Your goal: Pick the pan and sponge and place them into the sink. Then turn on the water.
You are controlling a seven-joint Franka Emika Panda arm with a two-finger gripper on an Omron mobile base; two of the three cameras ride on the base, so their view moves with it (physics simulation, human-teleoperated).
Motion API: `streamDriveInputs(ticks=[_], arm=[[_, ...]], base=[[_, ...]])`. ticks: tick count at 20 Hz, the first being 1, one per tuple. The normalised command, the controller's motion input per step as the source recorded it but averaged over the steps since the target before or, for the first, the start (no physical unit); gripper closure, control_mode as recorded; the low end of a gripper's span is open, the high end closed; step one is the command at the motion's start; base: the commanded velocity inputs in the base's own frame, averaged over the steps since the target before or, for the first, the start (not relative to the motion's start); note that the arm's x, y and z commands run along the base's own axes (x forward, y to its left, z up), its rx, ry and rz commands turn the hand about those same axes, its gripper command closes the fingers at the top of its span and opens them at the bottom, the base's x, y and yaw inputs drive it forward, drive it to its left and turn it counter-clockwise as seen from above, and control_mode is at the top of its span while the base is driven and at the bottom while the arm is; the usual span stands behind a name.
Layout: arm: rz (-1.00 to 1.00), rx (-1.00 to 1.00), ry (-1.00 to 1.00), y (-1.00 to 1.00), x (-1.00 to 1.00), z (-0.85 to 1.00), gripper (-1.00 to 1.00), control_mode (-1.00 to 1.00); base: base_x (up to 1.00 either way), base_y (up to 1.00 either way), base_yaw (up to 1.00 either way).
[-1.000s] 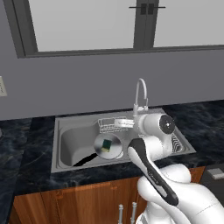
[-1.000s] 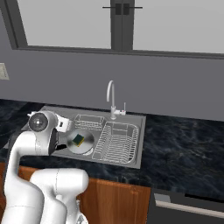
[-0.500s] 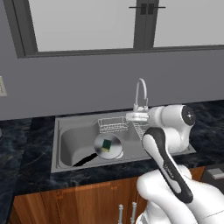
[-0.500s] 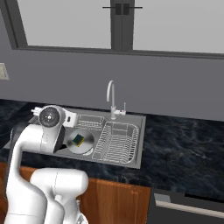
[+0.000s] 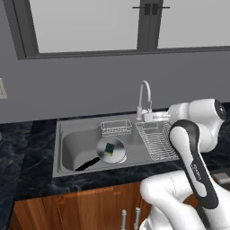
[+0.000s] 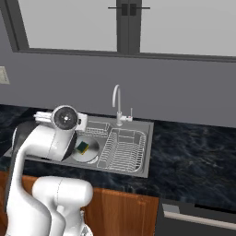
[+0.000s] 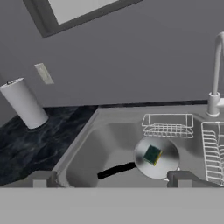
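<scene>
Gripper [image 7: 111, 179] w/ fingers wide apart & nothing btwn, up over near edge of sink [image 7: 83, 144], frying pan [image 7: 156, 158] flat in basin w/ sponge [image 7: 152, 154] on it, wire basket [image 7: 168, 125] behind, gooseneck faucet [image 7: 216, 74] at back rim.

My arm [image 5: 193, 166] is glossy white in rounded, bulbous segments. Dark grey bands wrap its joints. A round grey disc caps the joint [image 6: 64, 117] nearest the sink [image 6: 138, 168].

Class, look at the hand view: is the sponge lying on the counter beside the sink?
No: the sponge rests on the pan, which sits inside the sink.
</scene>
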Motion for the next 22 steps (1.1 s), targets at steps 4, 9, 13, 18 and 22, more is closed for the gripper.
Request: streamDriveInputs(ticks=[4,9,13,18,22], arm=[[0.13,0.00,-0.04,-0.25,-0.22,0.12,-1.00,-1.00],[0.14,0.00,-0.01,-0.24,-0.17,0.03,-1.00,-1.00],[0.17,0.02,0.00,-0.15,-0.16,0.00,-1.00,-1.00],[0.13,0.04,-0.01,-0.20,-0.04,-0.01,-1.00,-1.00],[0.07,0.03,-0.03,-0.23,0.00,-0.02,-1.00,-1.00]], base=[[0.00,0.00,0.00],[0.00,0.00,0.00],[0.00,0.00,0.00],[0.00,0.00,0.00],[0.00,0.00,0.00]])
